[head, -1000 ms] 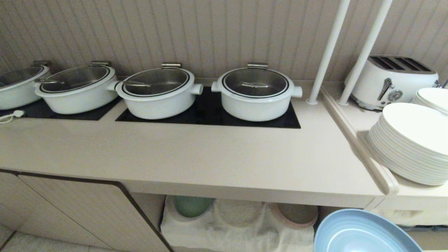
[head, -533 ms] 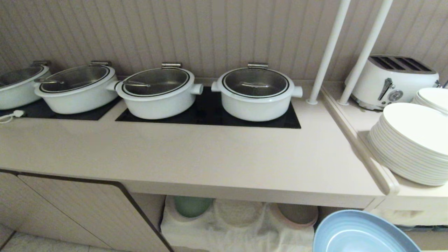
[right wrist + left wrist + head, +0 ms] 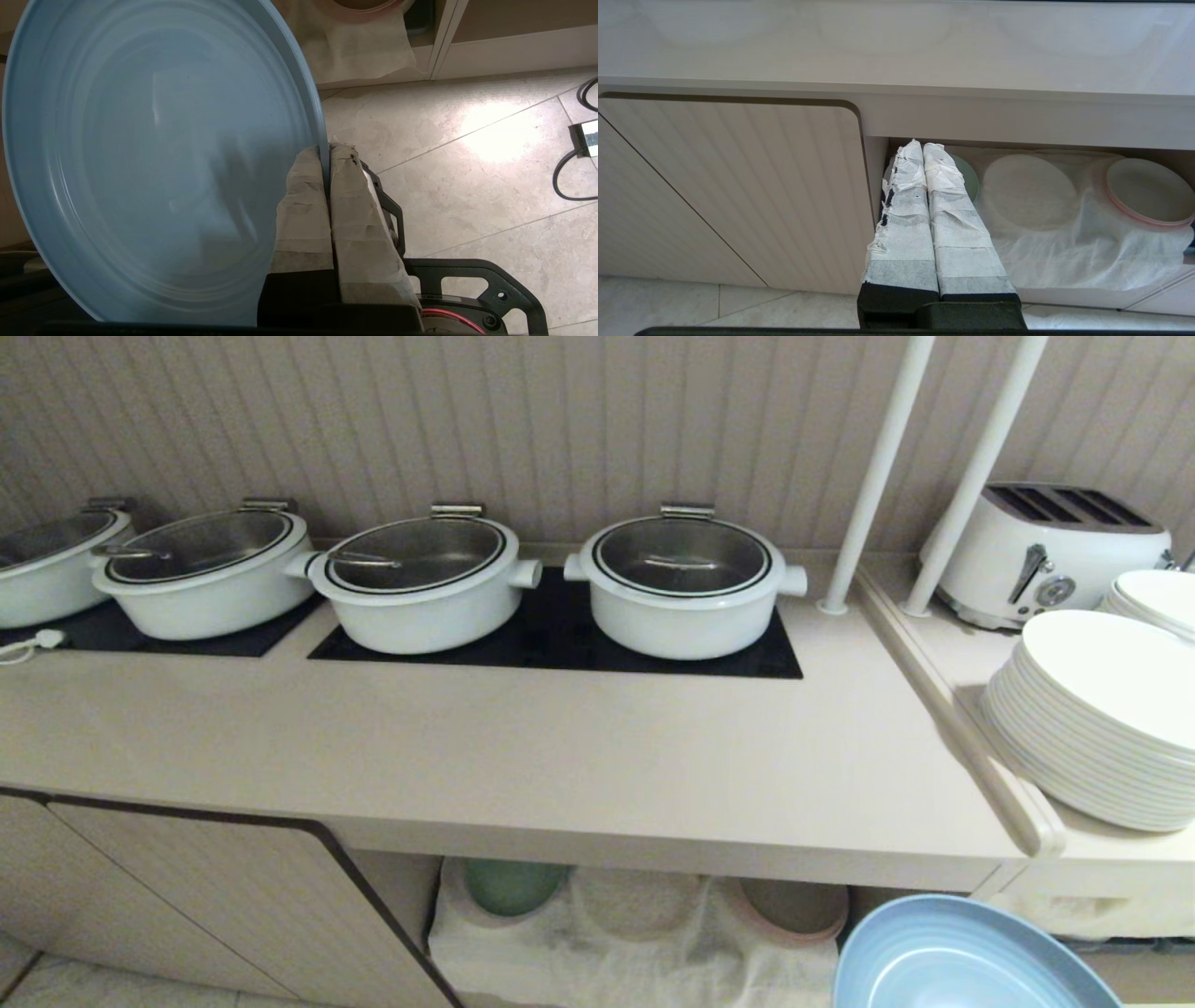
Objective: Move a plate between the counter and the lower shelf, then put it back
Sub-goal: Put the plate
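Four pots (image 3: 680, 583) sit in a row along the back of the counter (image 3: 560, 756), on the hob panels (image 3: 560, 635). To the right, past two poles (image 3: 878, 476), the side ledge (image 3: 971, 709) carries a toaster (image 3: 1046, 555) at the back and stacked plates (image 3: 1102, 719) in front. Below the counter's front edge, the lower shelf (image 3: 1064, 261) holds three plates abreast on a cloth (image 3: 1064, 252), a cabinet door (image 3: 187, 896) to its left. The plate (image 3: 962, 957) hangs in front of the shelf's right end, below counter level, pinched at its rim by the right gripper (image 3: 327, 154). The left gripper (image 3: 922, 149) points at the shelf's left end.
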You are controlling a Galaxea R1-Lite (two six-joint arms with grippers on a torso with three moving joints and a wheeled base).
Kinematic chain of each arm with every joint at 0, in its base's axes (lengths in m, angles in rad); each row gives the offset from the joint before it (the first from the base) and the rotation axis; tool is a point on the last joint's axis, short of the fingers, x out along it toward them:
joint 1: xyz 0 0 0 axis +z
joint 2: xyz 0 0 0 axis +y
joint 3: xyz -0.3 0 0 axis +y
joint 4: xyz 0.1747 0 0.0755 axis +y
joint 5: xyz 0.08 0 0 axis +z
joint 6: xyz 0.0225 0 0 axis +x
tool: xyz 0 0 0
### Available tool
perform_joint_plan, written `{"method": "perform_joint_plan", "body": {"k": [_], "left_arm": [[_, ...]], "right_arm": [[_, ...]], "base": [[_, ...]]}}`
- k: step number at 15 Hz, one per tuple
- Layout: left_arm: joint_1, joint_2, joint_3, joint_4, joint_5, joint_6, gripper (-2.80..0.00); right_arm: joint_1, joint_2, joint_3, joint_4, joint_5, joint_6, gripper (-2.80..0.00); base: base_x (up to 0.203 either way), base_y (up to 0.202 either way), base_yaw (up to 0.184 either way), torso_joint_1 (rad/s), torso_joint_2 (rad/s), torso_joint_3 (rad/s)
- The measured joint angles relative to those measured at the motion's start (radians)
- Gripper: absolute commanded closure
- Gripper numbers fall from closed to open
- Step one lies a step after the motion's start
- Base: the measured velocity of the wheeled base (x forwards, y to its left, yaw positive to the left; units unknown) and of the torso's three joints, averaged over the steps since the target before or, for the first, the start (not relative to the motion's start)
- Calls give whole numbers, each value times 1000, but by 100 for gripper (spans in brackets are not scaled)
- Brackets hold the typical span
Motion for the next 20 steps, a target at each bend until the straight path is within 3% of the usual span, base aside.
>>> {"method": "perform_joint_plan", "body": {"k": [20], "left_arm": [[0, 0, 0, 0, 0, 1, 0]], "right_arm": [[-12, -1, 6, 25, -1, -1, 0]], "base": [[0, 0, 0, 0, 0, 0]]}}
